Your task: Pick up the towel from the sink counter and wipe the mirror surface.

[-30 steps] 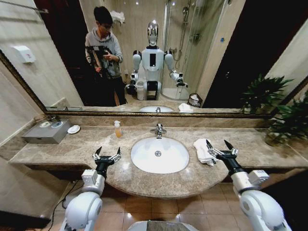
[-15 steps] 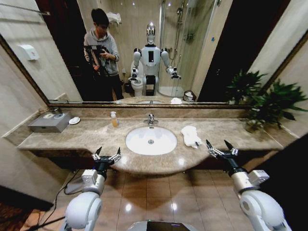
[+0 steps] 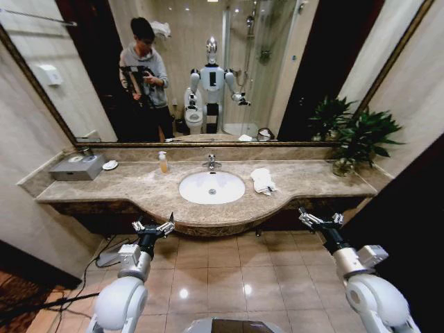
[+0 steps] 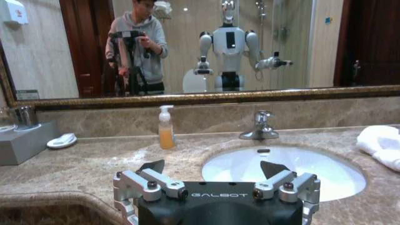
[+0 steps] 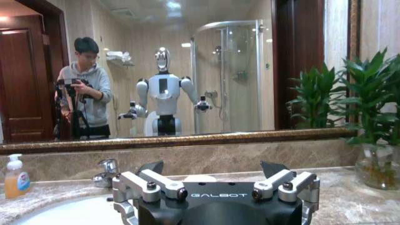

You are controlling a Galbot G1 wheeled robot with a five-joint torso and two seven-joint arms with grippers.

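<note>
One towel (image 3: 262, 180), crumpled, right of the basin (image 3: 211, 187), long axis running near to far. Left gripper (image 3: 152, 227) and right gripper (image 3: 318, 220) spread wide, empty; each body reads "GALBOT".

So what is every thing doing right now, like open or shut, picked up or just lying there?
left pincer: open, holding nothing, in front of the counter edge.
right pincer: open, holding nothing, short of the counter.
towel: crumpled, lying on the sink counter beside the basin, untouched.
tap: no water seen running.
soap bottle: standing upright.
mirror: not being wiped.
</note>
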